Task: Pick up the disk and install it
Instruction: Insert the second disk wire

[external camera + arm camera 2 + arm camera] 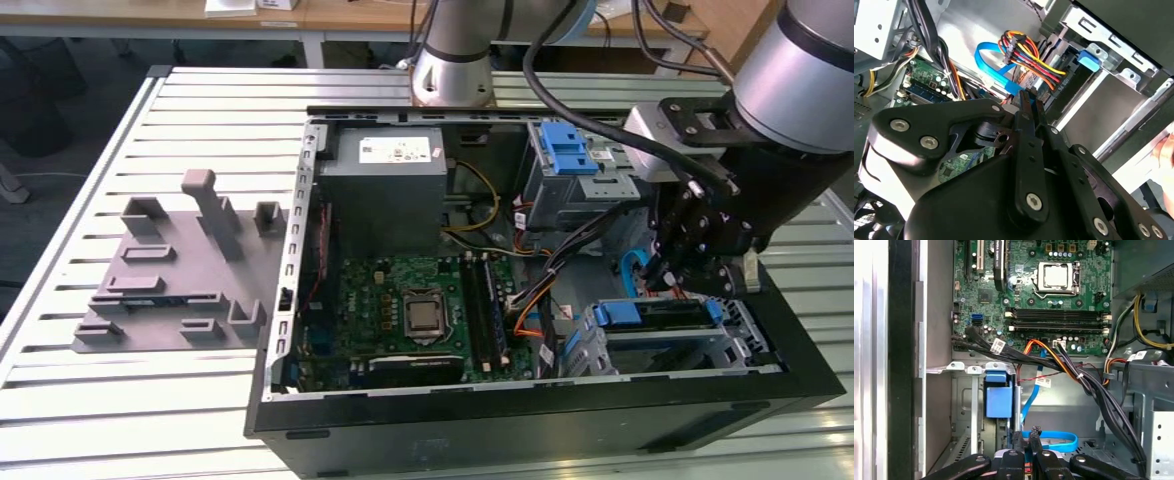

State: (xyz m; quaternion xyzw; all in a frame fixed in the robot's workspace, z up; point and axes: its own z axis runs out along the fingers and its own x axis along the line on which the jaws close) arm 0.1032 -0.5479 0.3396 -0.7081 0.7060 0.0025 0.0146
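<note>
The disk stands on edge inside the drive cage at the case's corner on the exterior view's right, with its blue frame end facing the motherboard. That blue end also appears in the first wrist view, seated in the cage. My gripper hangs just above the disk with its thin black fingers drawn close together and a cable connector held between them. In the second wrist view the fingertips hold the connector of a blue data cable.
The open computer case stands on a slatted metal table. The motherboard, the grey power supply box and an upper bay with a blue latch crowd the inside. Cable bundles run close to the gripper. A grey fixture lies beside the case.
</note>
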